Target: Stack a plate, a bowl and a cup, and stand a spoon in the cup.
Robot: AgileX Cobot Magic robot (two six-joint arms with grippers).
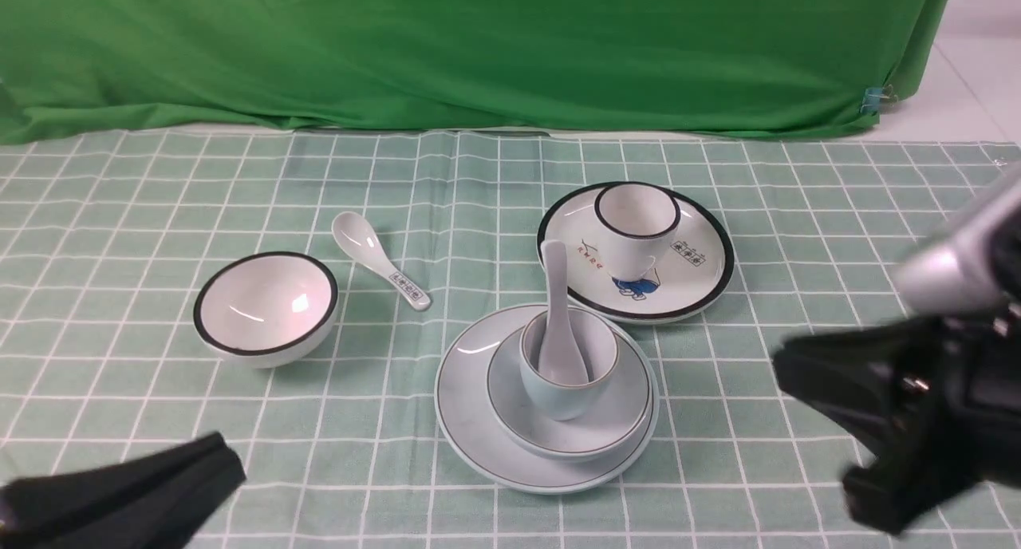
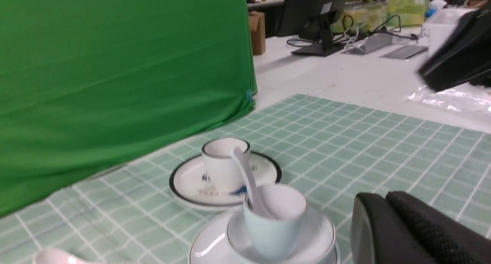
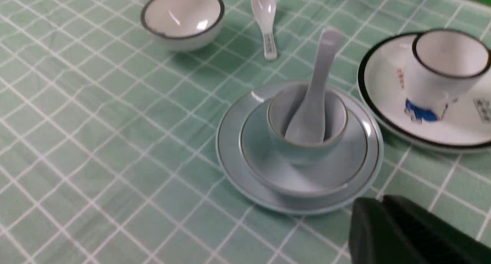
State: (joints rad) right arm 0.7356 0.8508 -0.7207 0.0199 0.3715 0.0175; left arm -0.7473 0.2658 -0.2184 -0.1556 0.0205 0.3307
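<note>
The pale blue-grey plate (image 1: 471, 421) lies near the table's middle front. On it sits the shallow bowl (image 1: 622, 413), and the cup (image 1: 558, 389) stands in the bowl. The plain white spoon (image 1: 556, 310) stands in the cup, scoop down and handle leaning away. My left gripper (image 1: 234, 461) is held high at the front left, shut and empty, well clear of the stack. My right gripper (image 1: 780, 365) is to the right of the stack, apart from it, fingers closing with nothing between them. The right wrist view shows the stack (image 3: 307, 152) just beyond its tips (image 3: 378, 202).
A white bowl with a black rim (image 1: 266, 308) stands at the left, a spoon with printed marks (image 1: 379, 268) beside it. Behind the stack a white black-rimmed plate (image 1: 702, 286) carries a white cup (image 1: 636, 226). Green cloth hangs at the back.
</note>
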